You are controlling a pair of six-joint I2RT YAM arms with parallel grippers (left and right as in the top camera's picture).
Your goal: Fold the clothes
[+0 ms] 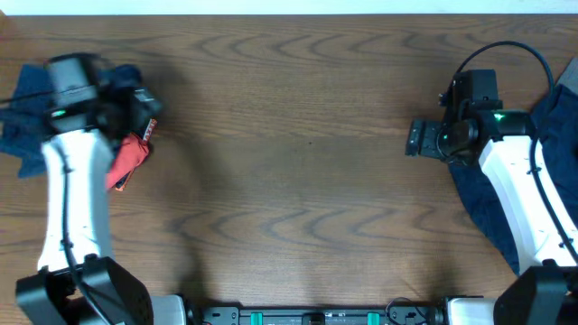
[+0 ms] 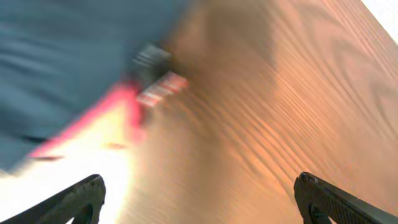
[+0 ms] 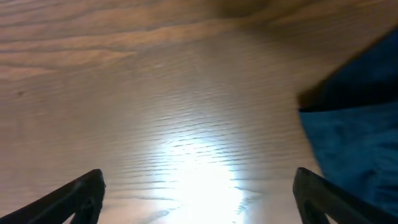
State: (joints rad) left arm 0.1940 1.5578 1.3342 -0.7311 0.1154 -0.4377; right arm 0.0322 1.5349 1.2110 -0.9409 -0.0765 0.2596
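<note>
A pile of clothes lies at the table's far left: blue cloth (image 1: 25,135) with a coral-red garment (image 1: 126,162) at its right edge. My left gripper (image 1: 143,116) hovers over that pile, open and empty. Its wrist view is blurred and shows blue cloth (image 2: 68,56), the red garment (image 2: 102,121) and a small label (image 2: 155,81) beyond the spread fingers (image 2: 81,199). Dark navy cloth (image 1: 488,203) lies at the far right under my right arm. My right gripper (image 1: 414,140) is open over bare wood, left of that navy cloth (image 3: 354,137).
The wooden table (image 1: 298,181) stretches between the two piles. Its back edge runs along the top of the overhead view. The arm bases stand at the front edge.
</note>
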